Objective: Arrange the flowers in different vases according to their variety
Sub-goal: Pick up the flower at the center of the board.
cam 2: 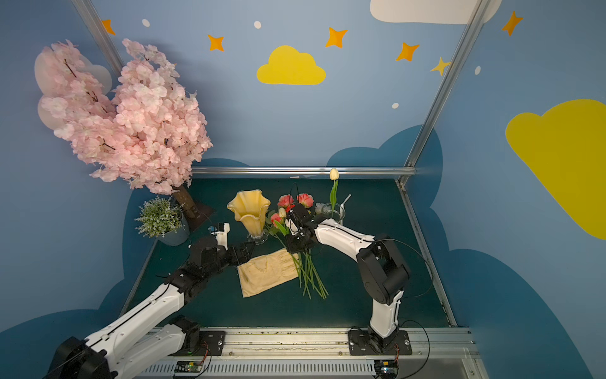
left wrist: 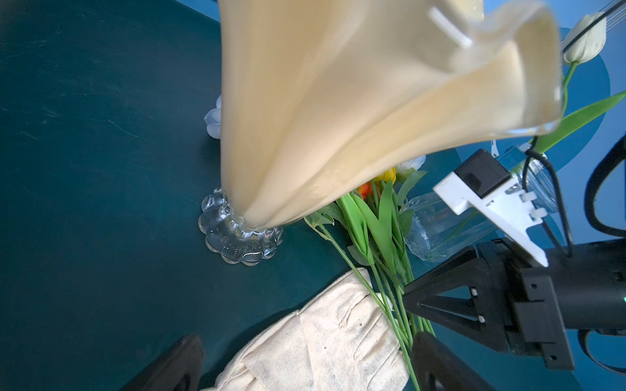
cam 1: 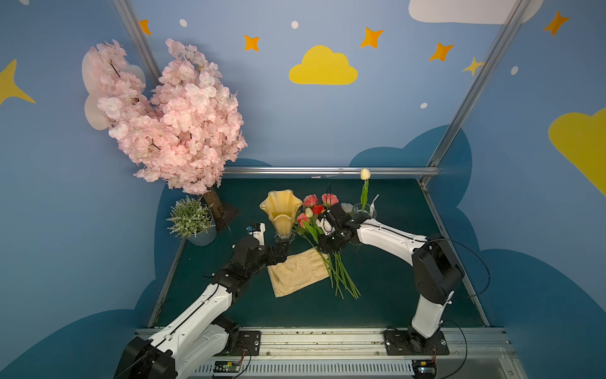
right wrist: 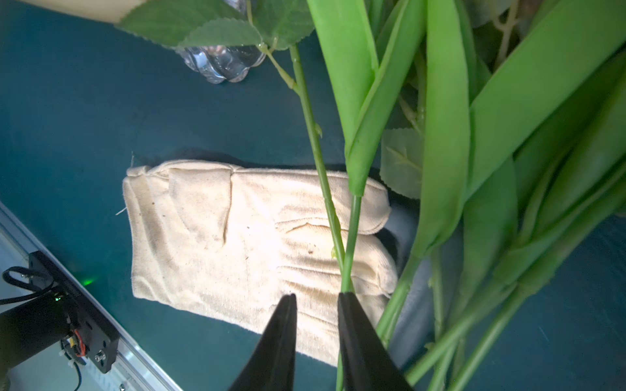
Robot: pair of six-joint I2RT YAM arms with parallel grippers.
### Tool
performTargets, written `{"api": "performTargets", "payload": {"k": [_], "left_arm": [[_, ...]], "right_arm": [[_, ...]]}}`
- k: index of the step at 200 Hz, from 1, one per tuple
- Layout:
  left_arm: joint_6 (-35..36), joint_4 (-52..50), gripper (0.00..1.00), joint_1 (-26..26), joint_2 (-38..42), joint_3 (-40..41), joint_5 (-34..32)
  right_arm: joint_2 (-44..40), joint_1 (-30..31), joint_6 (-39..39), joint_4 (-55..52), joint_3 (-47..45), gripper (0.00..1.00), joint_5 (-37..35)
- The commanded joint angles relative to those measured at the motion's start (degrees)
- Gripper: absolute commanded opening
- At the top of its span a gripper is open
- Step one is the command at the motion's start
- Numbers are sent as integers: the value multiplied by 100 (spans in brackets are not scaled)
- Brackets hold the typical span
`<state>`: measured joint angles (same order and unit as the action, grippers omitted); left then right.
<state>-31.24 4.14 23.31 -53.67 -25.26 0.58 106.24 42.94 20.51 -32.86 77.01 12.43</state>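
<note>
Your left hand (left wrist: 305, 345) is wide apart and holds nothing. It sits just on the near side of the yellow vase (cam 1: 281, 210), close to its glass foot. Your right hand (right wrist: 316, 298) is over the flowers (cam 1: 341, 275). They lie in a bunch on the worktop (cam 1: 410, 295) between the two vases, with their stems partly on a cream cloth (cam 1: 296, 272). Its fingers are a little apart, with one green stem (right wrist: 351, 237) right at one tip, not pinched. One cream tulip (cam 1: 365, 174) stands in the clear vase (cam 1: 364, 210), far right.
</note>
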Motion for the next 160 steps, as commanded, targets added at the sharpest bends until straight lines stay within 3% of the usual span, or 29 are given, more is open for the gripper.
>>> {"api": "performTargets", "payload": {"k": [1,122,160], "left_arm": [[77,-71,99,9,48,47,-49],[72,-1,99,7,-16,47,4],[66,-1,99,8,-12,47,5]], "right_arm": [[236,30,-117,-286,296,27,-166],[946,30,-195,-511,842,18,-385],[744,33,-176,-496,781,1,-486]]}}
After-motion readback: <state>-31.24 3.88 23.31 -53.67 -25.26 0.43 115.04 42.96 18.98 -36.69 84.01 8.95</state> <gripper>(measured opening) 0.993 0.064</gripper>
